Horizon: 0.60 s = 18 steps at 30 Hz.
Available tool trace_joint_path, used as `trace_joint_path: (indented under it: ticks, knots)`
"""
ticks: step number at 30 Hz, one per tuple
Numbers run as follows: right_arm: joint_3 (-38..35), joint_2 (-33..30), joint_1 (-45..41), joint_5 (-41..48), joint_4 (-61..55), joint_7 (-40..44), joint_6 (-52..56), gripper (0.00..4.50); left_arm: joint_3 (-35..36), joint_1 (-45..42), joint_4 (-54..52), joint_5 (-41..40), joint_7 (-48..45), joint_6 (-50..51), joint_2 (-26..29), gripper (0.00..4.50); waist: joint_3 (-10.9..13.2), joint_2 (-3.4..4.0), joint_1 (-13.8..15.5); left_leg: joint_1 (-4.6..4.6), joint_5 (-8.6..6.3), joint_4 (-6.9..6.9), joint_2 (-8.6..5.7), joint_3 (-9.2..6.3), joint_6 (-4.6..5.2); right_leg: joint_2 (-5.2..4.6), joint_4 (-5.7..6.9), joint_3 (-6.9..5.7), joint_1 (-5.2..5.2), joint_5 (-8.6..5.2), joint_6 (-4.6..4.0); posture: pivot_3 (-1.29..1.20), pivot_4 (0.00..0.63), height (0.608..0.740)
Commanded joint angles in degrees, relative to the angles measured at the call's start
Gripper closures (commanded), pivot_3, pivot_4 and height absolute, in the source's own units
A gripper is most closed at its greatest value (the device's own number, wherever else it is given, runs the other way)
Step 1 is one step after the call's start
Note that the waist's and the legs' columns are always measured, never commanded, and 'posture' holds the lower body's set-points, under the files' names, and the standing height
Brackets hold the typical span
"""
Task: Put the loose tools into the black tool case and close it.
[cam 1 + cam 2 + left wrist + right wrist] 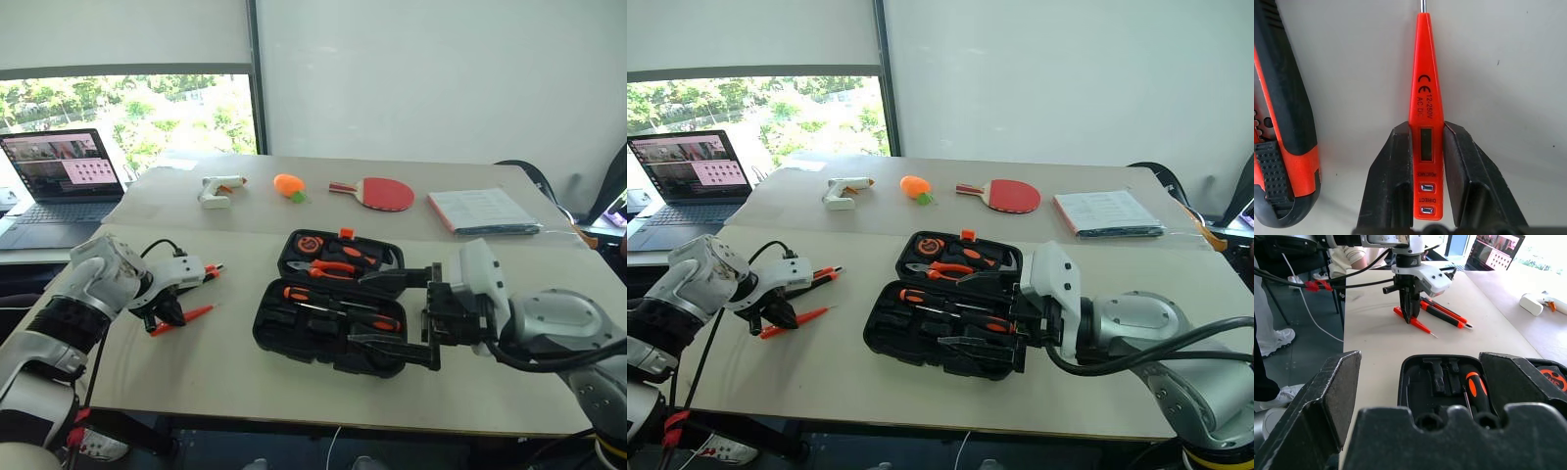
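Left wrist view: left claw (pixel 1425 186) pinched on tester screwdriver (pixel 1423 98), knife (pixel 1281 137) beside.

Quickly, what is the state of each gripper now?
Left gripper: closed on the orange tester screwdriver, lying on the table.
Right gripper: open, holding nothing.

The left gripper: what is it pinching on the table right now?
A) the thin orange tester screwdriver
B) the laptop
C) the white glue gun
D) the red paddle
A: the left gripper has its black fingers closed against the thin orange tester screwdriver, which lies on the table.
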Motion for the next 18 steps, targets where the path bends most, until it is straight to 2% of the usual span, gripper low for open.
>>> trace_joint_path:
  ticks: [1,4,7,12,16,18]
  knots:
    - [-1.72,-1.32,0.13,0.88,-1.36,-0.89,-0.52,0.0,-0.96,1.27,1.78,0.51,-0.84,-1.23,-1.14,4.08,-0.04,0.07,0.04,0.01,0.0,0.0,0.0,-0.01,0.0,0.0,0.0,0.0,0.01,0.0,0.0,0.0,0.15,0.74]
    - [-2.92,-2.34,1.03,3.27,-0.86,-0.68,0.61,0.0,0.47,-0.36,3.0,0.77,-0.78,-4.06,-0.46,4.08,-0.05,0.08,0.05,0.05,0.0,0.0,0.0,-0.01,0.0,-0.01,0.01,0.01,0.05,0.0,0.0,0.0,0.15,0.74]
    - [-4.83,-4.81,3.27,5.53,-1.59,1.16,1.05,0.0,2.66,-3.19,4.86,0.32,-0.21,-12.82,0.35,4.08,-0.04,0.07,0.07,0.01,0.0,0.01,0.0,-0.01,0.0,-0.01,0.03,0.01,0.02,0.0,0.0,0.0,0.15,0.74]
    - [-7.7,-7.86,6.61,6.92,-1.71,2.15,0.71,0.0,5.11,-11.13,6.73,-3.67,-5.62,-25.41,-2.32,4.08,0.08,-0.17,0.54,-0.26,0.0,0.17,0.04,-0.02,0.0,-0.03,0.0,-0.16,-0.05,0.02,0.01,0.0,0.15,0.74]
    - [-8.91,-9.04,8.01,7.05,-1.49,2.09,0.31,0.0,-0.41,-18.88,8.1,-6.19,-8.86,-29.88,-7.22,4.08,0.08,-0.18,1.06,-0.34,0.0,0.21,-0.04,0.03,0.0,-0.13,-0.12,-0.17,-0.02,0.05,0.13,0.0,0.15,0.74]
    - [-9.0,-8.98,8.97,6.85,-2.27,1.35,0.22,0.0,-2.75,-21.59,8.88,-6.36,-8.86,-30.94,-12.13,4.08,0.08,-0.18,1.21,-0.32,0.0,0.2,-0.05,0.05,0.0,-0.14,-0.12,-0.13,-0.01,0.05,0.17,0.0,0.15,0.74]
